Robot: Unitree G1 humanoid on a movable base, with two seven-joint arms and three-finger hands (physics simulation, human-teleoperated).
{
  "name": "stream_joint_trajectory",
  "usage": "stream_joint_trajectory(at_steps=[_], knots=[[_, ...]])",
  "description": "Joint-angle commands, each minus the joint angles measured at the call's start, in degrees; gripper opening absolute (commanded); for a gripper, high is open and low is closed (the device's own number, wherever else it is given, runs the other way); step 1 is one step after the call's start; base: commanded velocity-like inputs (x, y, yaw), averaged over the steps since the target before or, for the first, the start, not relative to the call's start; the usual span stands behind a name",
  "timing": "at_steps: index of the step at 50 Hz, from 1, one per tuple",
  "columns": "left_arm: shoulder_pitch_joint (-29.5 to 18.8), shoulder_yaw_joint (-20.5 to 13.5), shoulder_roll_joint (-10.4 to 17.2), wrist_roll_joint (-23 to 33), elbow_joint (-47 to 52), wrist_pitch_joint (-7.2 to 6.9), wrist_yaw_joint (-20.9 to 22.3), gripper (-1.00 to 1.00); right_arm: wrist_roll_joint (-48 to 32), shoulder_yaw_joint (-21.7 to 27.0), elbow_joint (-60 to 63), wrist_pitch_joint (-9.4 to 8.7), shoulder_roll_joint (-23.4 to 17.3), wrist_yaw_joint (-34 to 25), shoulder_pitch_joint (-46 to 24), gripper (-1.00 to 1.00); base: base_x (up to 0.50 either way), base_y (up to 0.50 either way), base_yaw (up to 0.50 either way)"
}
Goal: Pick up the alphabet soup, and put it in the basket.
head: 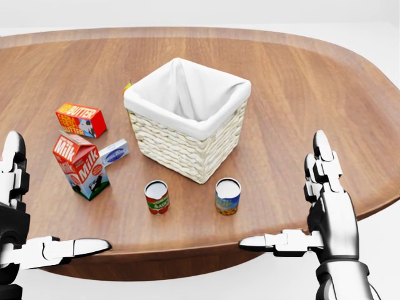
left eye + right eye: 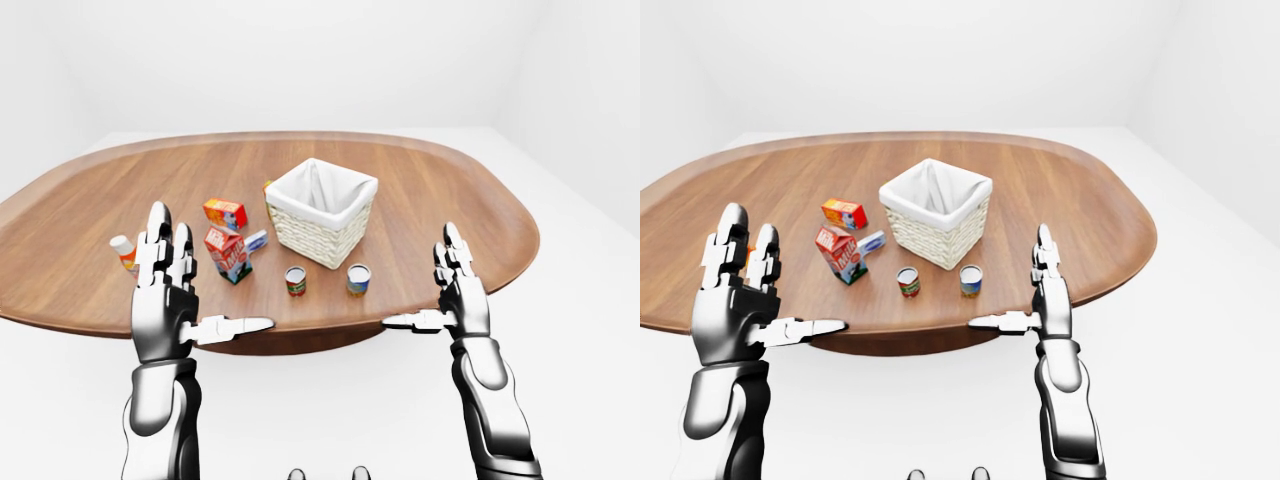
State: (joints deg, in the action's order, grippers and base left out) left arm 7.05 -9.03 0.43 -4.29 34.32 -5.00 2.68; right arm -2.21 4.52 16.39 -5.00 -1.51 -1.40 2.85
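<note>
Both my hands, left hand and right hand, hover open, empty.
Alphabet soup can stands beside another can, near the basket.

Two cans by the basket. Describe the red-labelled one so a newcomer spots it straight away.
Find the white-lined wicker basket in the middle of the wooden table. Below it in the head view stand two small upright cans, apart from each other. Yours is the left one, the red can, with a red and green label; the can with the blue and yellow label stands to its right.
</note>
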Motion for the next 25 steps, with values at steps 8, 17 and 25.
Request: stream_joint_trajectory(at_steps=[8,17,25], knots=[[0.17,0.45,0.02,0.19,-0.4,0.0,0.09,1.0,-0.75,-0.36,-0.42,0.51,0.03,-0.07,0.22,1.0,0.43,0.0,0.0],[0.21,0.77,0.0,0.87,-1.06,0.0,0.08,1.0,-0.71,-0.35,-0.5,0.41,0.07,-0.19,0.29,1.0,0.4,0.0,0.0],[0.16,0.63,0.06,0.74,-0.86,0.0,0.19,1.0,-0.89,-0.5,-0.78,0.34,0.14,-0.06,0.23,1.0,0.28,0.0,0.0]])
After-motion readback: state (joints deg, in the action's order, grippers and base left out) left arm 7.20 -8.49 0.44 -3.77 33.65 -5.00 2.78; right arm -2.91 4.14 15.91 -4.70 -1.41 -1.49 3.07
